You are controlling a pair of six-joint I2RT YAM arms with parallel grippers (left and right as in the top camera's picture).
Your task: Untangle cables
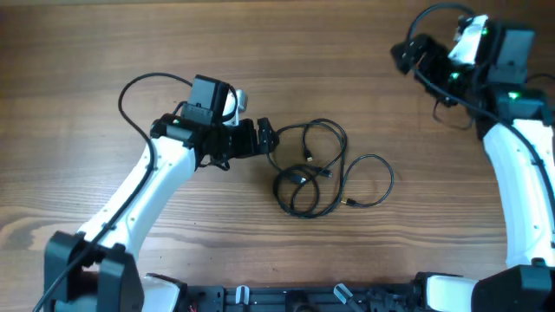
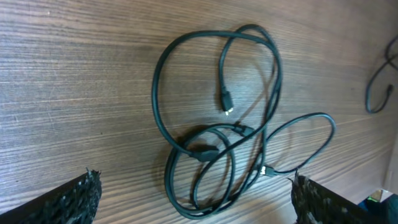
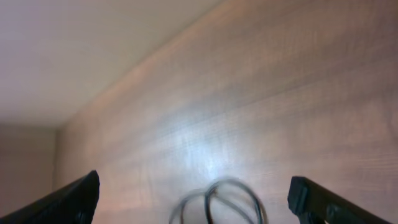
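Jaws spread, empty, on left gripper (image 1: 267, 137) and right gripper (image 1: 404, 54); pinching crossed cables (image 1: 316, 169) mid-frame could tighten the tangle.

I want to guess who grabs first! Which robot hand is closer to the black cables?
Left. The left hand is right beside the cables. The right hand is far off, beyond their right side.

Thin black cables (image 2: 202, 152) in loose, overlapping loops on a wood-grain table (image 2: 74, 81). One small plug end (image 2: 226, 104) inside the upper loop, another low at right. Left gripper (image 2: 196, 186) spread wide, fingertips (image 2: 84, 196) at the bottom corners.
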